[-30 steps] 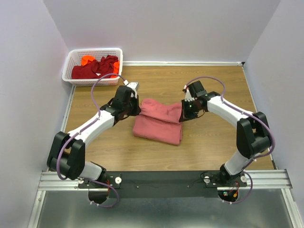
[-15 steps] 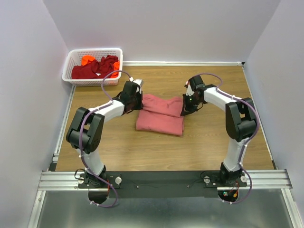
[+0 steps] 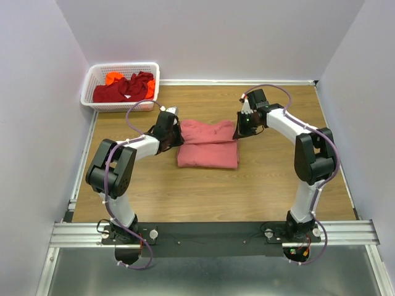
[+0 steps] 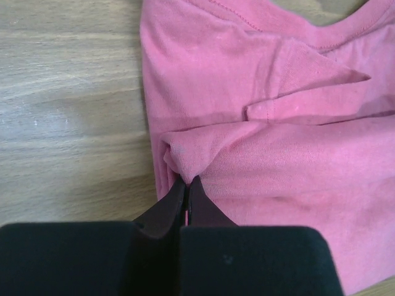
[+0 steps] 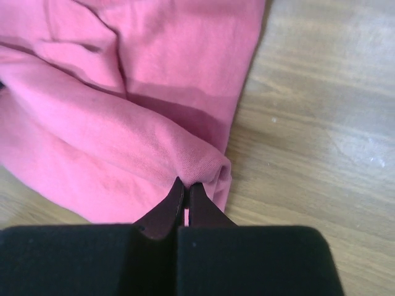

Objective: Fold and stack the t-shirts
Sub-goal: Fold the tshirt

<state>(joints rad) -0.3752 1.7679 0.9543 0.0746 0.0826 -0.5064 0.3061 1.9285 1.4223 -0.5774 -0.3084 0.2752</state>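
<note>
The left gripper [image 3: 177, 137] is closed tight on a pinch of cloth at the left edge of the salmon-pink t-shirt [image 3: 208, 150]. Its wrist camera shows the two dark tips pressed together with a small nub of fabric bunched just above them. The right gripper [image 3: 238, 132] does the same at the shirt's right edge, its jaws nipped shut on the rounded crease of a fold. Both arms reach in from opposite sides, so the shirt lies between them on the wooden table [image 3: 278, 179], about mid-table and well apart from the basket [image 3: 123, 65] in the far left corner.

As for progress, I judge the task to be in its early part. The pink shirt is already doubled into a rough rectangle, with an upper layer lying across its far half, but it looks like a fold in hand and not a finished packet. The dark red t-shirt [image 3: 123, 90] and the orange t-shirt [image 3: 113, 78] sit crumpled together in the basket, unfolded, and nothing is stacked yet.

The pink cloth looks soft and a little limp. The left wrist view shows a stitched neckline at the top and a triangular flap (probably a tucked sleeve, though I cannot be sure) lying over the body. The right wrist view shows smooth layers with a shaded crease between them and the edge rolling over at the pinch.
</note>
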